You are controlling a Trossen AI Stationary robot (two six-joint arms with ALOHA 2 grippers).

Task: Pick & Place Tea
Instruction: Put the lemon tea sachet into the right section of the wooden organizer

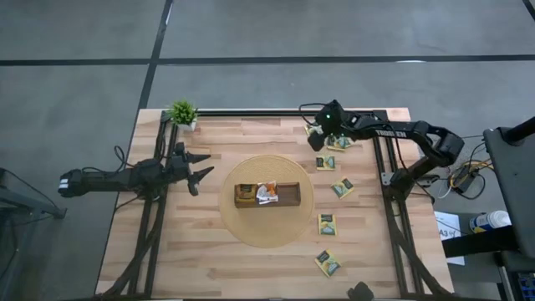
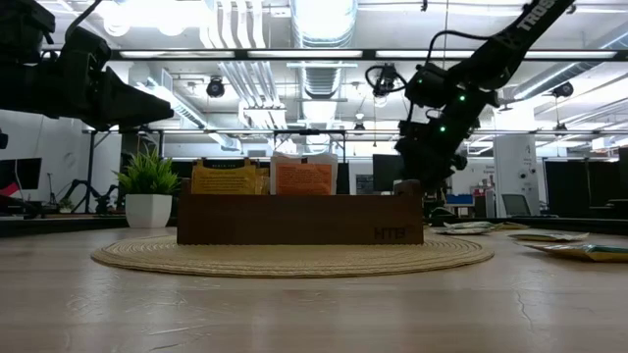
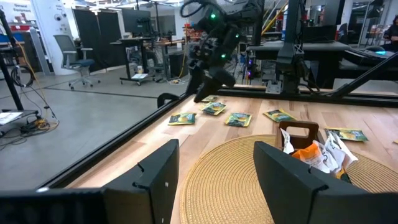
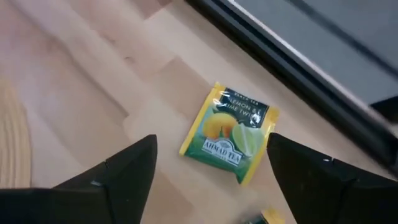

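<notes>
Now your right gripper [image 4: 211,168] hangs wide over a green-and-yellow sachet [image 4: 229,132] lying upper right on the tabletop [image 1: 209,259], straddling it for a pick; the left gripper [image 1: 201,167] waits part-open, centre left.

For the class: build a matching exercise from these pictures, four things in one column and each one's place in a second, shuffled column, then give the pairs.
1. potted plant
2. wooden tray
3. right hand
4. left hand

A. on the round woven mat
B. open, over a green-and-yellow tea sachet
C. at a far table corner
D. open, empty, beside the mat

Pairs: 1-C, 2-A, 3-B, 4-D
</notes>
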